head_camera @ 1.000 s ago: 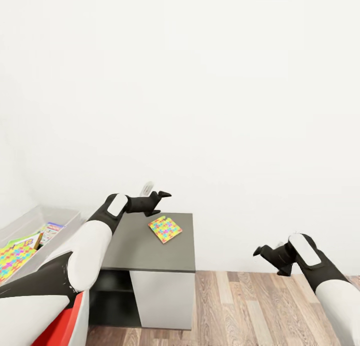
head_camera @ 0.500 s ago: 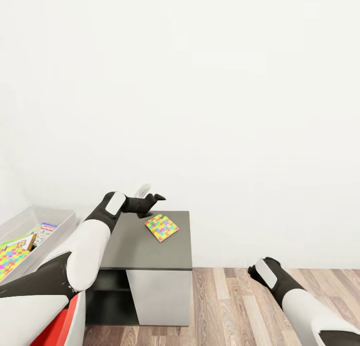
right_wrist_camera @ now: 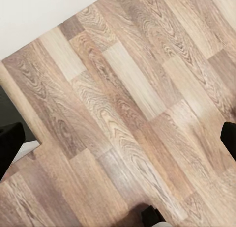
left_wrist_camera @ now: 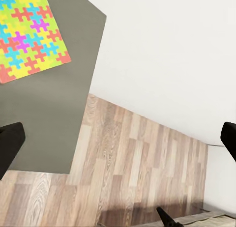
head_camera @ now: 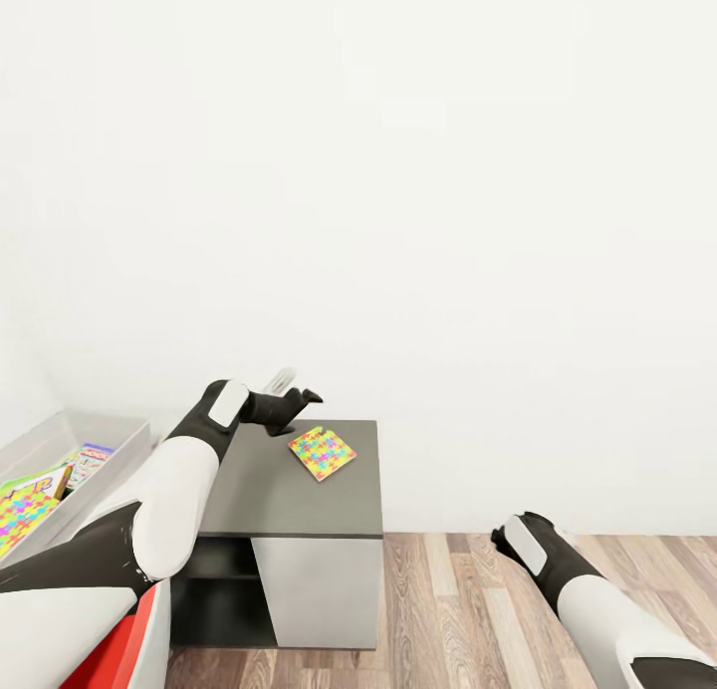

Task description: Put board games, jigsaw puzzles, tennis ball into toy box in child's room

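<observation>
Left gripper (head_camera: 299,400): fingers spread wide, holding nothing, hovering above back-left part of side cabinet (head_camera: 279,500) top, just beside jigsaw puzzle (head_camera: 322,453) but not touching; in left wrist view fingertips (left_wrist_camera: 10,146) sit at opposite edges of frame w/ cabinet top and floor between. Right gripper: pointing down at wood floor (head_camera: 468,609), well apart from cabinet; in right wrist view fingertips (right_wrist_camera: 11,143) far apart, nothing between, nothing touched. Puzzle: thin flat square-ish board, yellow/pink/green/blue interlocking pieces, orange edge, lying flat and turned cornerwise on dark grey cabinet top, nr back edge by white wall. Toy box (head_camera: 110,432): grey bin w/ sloped sides, at head view's far left, partly behind left arm; inside, second puzzle board (head_camera: 18,515) plus printed game boxes (head_camera: 88,462), leaning or stacked, exact no. unclear.
</observation>
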